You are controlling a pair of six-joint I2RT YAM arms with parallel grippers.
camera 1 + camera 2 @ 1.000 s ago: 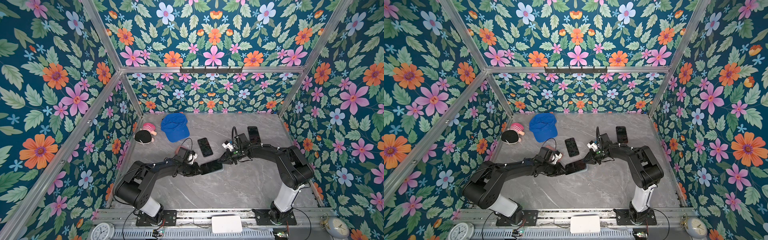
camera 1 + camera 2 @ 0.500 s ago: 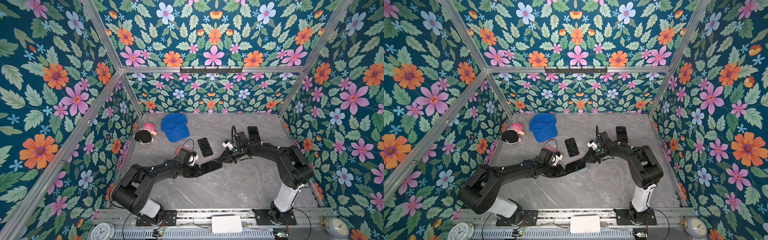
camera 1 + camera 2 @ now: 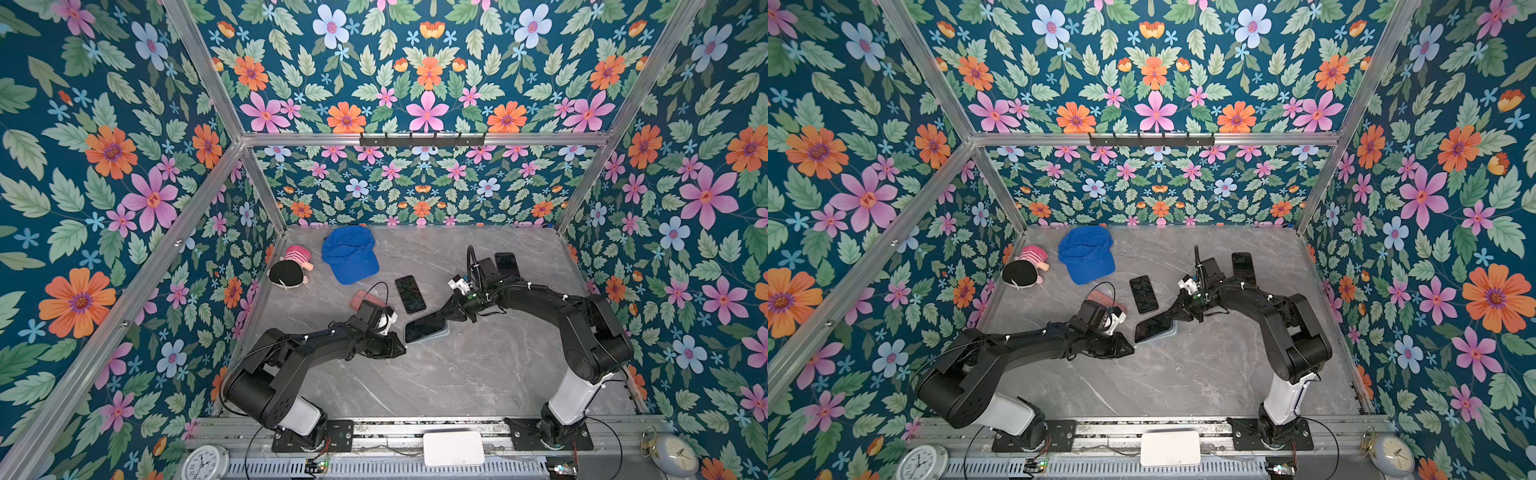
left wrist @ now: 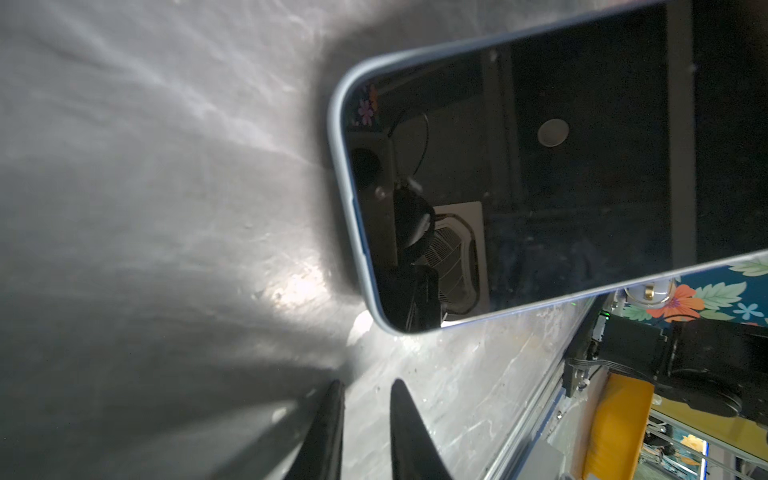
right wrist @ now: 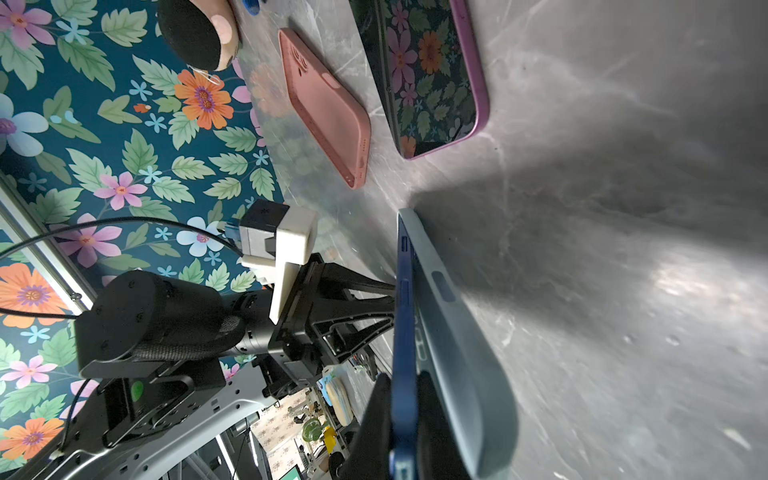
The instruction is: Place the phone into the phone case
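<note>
phone (image 3: 424,326), dark blue slab with black glass face, half into pale blue-grey rubbery case (image 3: 445,331)

your right gripper (image 5: 405,382) is clamped on one end of the phone, holding it tilted up; the far end sits inside the case, which is also tilted up off the grey marble table (image 3: 457,374). your left gripper (image 4: 365,386) waits near that far end, jaws narrowly apart, empty. beyond lie a purple-rimmed handset (image 5: 432,75) and a salmon-pink rubbery case (image 5: 328,108).

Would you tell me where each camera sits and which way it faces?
Both top views: overhead, front side, looking down at the table; both arms show.
Left wrist: on left arm, facing the phone and case; left gripper tips show.
Right wrist: on right arm, sighting along the phone; right gripper clamps it.
Both wrist views share the phone.
</note>
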